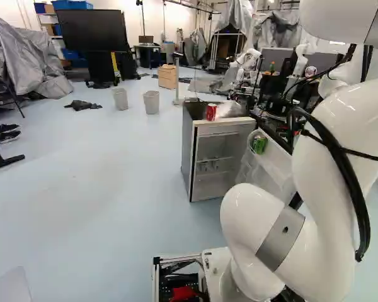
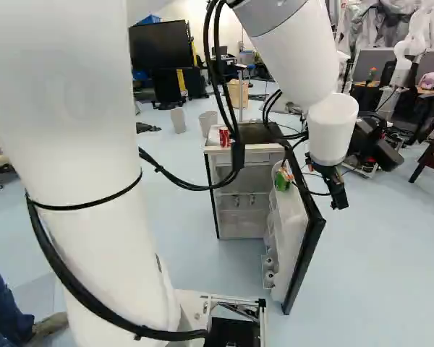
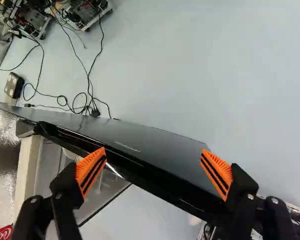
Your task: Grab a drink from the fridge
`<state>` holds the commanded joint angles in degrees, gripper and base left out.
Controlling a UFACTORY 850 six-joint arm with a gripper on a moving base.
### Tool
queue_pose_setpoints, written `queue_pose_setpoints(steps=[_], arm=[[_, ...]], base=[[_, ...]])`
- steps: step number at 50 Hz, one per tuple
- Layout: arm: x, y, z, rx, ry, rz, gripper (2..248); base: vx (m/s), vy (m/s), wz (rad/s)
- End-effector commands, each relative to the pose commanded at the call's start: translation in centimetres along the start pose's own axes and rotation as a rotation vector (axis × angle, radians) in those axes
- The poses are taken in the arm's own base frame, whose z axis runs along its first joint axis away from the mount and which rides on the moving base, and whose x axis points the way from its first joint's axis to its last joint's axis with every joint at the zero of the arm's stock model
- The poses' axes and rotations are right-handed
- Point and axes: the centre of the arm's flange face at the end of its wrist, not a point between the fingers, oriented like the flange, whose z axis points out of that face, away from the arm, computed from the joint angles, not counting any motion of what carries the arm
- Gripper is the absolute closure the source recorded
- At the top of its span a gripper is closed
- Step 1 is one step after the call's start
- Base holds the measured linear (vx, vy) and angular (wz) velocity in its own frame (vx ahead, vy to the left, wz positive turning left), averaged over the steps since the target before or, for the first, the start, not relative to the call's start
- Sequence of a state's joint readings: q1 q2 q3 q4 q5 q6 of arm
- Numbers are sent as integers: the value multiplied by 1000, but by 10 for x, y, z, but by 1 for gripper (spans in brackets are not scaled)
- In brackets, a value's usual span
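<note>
Fingers point(image 3: 92, 170) of the gripper point(image 3: 153, 159) stand wide outside the open fridge door point(image 3: 140, 141), and the green can point(image 2: 282, 179), likely the drink to fetch, sits on its inner side, across the top edge from them, nearer the hinge end.

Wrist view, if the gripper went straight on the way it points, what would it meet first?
The gripper would most likely meet the open fridge door, which shows between its open jaws; how near is unclear.
</note>
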<state>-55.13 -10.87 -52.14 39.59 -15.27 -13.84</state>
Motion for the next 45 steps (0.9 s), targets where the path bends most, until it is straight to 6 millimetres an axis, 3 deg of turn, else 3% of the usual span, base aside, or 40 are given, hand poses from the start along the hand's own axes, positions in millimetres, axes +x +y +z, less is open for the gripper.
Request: queue_pose_setpoints(steps=[29, 45], arm=[[-3, 9, 39, -29, -62, 12, 3], [-5, 10, 43, -31, -69, 12, 3]], base=[[0, 0, 0], [0, 0, 0]])
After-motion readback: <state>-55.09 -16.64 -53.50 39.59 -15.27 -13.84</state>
